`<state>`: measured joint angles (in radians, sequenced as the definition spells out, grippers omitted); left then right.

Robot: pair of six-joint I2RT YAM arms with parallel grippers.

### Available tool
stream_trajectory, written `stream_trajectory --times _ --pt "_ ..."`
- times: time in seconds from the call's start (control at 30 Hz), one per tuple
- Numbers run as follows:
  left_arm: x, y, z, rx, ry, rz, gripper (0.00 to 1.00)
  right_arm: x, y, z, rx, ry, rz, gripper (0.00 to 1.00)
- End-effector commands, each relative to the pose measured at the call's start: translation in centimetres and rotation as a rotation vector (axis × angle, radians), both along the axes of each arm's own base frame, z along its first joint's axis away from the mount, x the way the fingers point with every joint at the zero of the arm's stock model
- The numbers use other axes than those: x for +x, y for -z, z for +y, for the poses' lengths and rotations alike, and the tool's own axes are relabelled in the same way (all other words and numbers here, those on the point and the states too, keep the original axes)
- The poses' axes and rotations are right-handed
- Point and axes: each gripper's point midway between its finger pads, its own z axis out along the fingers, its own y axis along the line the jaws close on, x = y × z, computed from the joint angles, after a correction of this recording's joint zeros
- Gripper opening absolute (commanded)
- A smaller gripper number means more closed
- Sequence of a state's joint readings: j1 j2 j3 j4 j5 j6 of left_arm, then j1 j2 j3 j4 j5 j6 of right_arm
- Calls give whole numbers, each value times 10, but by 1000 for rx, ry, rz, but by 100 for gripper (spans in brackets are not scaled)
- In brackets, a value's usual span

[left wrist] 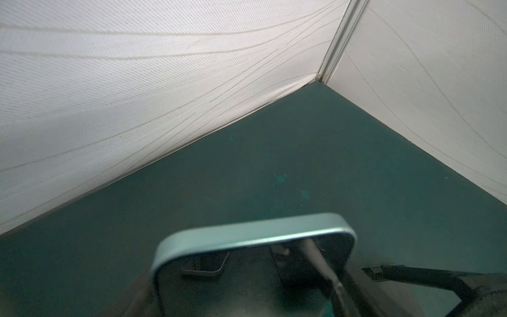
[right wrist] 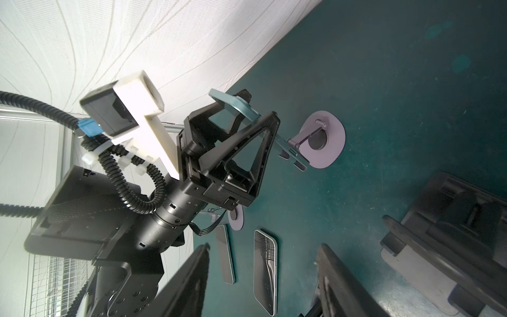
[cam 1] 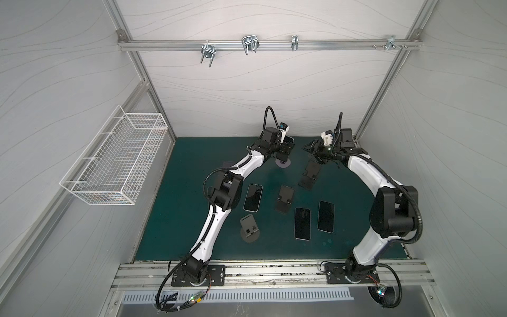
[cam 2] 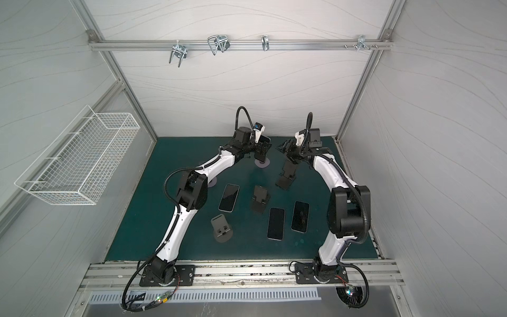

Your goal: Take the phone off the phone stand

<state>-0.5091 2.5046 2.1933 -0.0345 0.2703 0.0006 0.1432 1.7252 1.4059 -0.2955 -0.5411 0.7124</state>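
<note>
The phone (right wrist: pixel 233 105), pale blue-green at its edge with a dark screen, leans on a lilac phone stand (right wrist: pixel 329 153) with a round base, at the back middle of the green mat. My left gripper (right wrist: pixel 244 118) has one finger on each side of the phone's upper half. In the left wrist view the phone (left wrist: pixel 255 236) fills the space between the jaws, and a narrow gap shows beside one fingertip (left wrist: pixel 384 271). In both top views the gripper (cam 1: pixel 285 149) covers most of the phone (cam 1: pixel 289 140). My right gripper (cam 1: pixel 311 149) hangs open and holds nothing.
Three phones (cam 1: pixel 253 197) (cam 1: pixel 302 223) (cam 1: pixel 326 216) lie flat on the mat. Empty stands are a black one (cam 1: pixel 285 199), a black one (cam 1: pixel 310 175) under the right gripper, and a grey one (cam 1: pixel 249 229). A wire basket (cam 1: pixel 115 162) hangs on the left wall. The back wall is close.
</note>
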Motion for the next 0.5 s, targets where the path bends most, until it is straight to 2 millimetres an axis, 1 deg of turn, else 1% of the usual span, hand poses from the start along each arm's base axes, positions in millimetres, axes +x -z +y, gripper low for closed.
stream_trajectory --times 0.0,0.2,0.47 --pt "8 -26 -5 -39 9 -74 81 2 2 -2 22 4 10 64" --pt "7 -31 -3 -33 7 -98 78 1 2 -4 24 8 15 64" --pt "5 -39 -2 -27 21 -124 75 3 -4 -2 30 4 8 64"
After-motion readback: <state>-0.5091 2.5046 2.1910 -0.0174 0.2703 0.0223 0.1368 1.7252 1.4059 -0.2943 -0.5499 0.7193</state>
